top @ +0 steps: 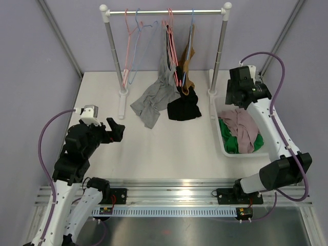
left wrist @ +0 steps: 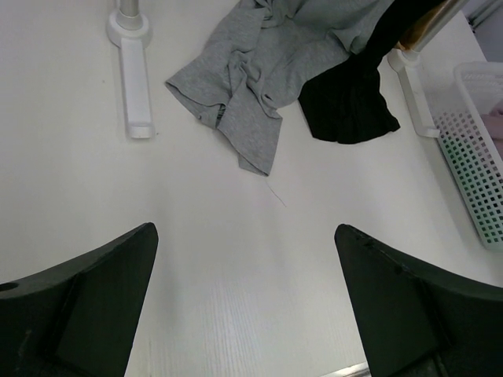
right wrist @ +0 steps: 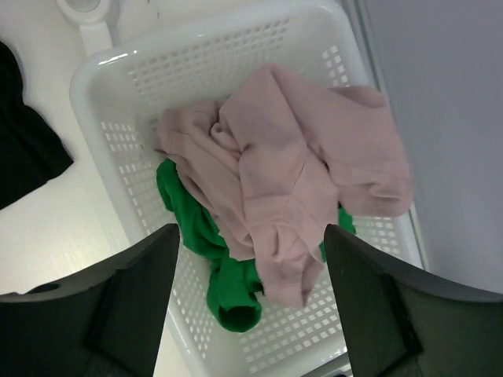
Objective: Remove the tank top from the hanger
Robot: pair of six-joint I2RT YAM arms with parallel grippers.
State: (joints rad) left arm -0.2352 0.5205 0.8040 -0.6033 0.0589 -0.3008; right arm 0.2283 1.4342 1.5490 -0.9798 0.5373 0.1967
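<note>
Well ahead of left fingers (left wrist: 86, 306), grey tank top (left wrist: 251, 86), untouched.

Basket (top: 241, 154) right of the rack (top: 164, 11), garments (top: 241, 128) heaped inside

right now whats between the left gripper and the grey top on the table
Just bare table, bar one faint hairline mark, from the left gripper to the grey top; the left wrist view shows it.

A plain grey tank top (top: 151, 100) is showing beside a black garment (top: 183, 108) on the white tabletop (top: 169, 148). The white basket (right wrist: 118, 86), gridded with small holes, is holding a dusty pink garment (right wrist: 314, 157) over a bright green garment (right wrist: 200, 236). Pink hangers (top: 126, 51) are hanging on the silver rail (top: 154, 12).
</note>
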